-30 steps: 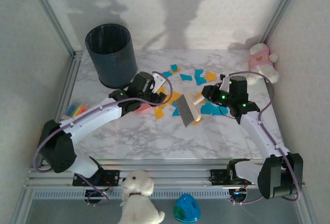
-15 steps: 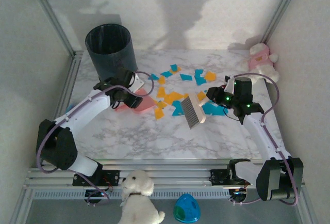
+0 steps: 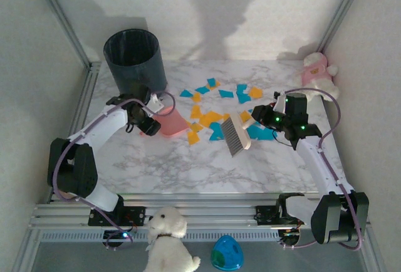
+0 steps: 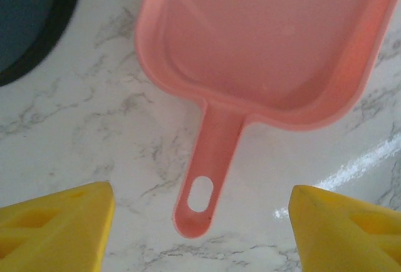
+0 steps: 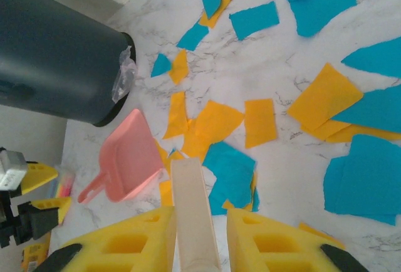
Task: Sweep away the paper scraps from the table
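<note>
left jaws open above dustpan (image 4: 263, 40) handle; right jaws grasping brush (image 3: 233, 135).

Lab rig: aluminium-railed marble table (image 3: 207, 165), white walls (image 3: 37, 96)

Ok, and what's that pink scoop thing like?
It is a pink dustpan, smooth like plastic: a shallow tray with a raised rim and a thin handle ending in an oval hole. It lies flat and empty on the marble table, beside the dark bin. The open left claw straddles its handle end without touching.
</note>
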Tool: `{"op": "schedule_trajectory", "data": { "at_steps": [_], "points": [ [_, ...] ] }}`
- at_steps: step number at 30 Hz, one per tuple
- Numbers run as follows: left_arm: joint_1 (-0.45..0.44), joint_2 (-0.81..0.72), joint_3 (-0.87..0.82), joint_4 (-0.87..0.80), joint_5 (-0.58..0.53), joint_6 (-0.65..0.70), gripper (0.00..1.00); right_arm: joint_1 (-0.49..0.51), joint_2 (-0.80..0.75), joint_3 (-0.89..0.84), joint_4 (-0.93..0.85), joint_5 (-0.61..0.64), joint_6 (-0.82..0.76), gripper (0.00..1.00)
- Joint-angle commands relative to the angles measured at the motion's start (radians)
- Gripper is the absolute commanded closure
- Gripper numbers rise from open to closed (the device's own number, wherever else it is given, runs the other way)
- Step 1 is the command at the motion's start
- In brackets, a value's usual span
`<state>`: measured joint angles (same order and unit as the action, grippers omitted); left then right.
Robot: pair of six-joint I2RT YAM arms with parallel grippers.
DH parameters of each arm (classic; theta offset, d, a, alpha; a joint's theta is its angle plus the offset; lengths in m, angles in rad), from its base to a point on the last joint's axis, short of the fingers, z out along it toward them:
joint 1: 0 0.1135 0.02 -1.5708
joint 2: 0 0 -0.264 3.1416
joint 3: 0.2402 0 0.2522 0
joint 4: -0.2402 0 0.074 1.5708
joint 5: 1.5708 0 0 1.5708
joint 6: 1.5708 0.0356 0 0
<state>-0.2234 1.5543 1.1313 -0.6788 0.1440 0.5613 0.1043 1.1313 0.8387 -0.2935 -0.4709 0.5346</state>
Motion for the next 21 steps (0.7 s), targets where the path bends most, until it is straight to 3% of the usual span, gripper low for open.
{"op": "schedule_trajectory", "data": {
  "at_steps": [1,13,21],
  "points": [
    [0.013,0.028,-0.028,0.014,0.023,0.066,0.28,-0.006,-0.008,0.038,0.002,-0.013,-0.012,1.0],
    [0.022,0.08,-0.084,0.12,0.009,0.068,0.3,-0.008,-0.016,0.036,-0.022,-0.007,-0.027,1.0],
    [0.022,0.1,-0.129,0.171,0.004,0.057,0.37,-0.009,-0.011,0.037,-0.029,-0.009,-0.028,1.0]
  ]
}}
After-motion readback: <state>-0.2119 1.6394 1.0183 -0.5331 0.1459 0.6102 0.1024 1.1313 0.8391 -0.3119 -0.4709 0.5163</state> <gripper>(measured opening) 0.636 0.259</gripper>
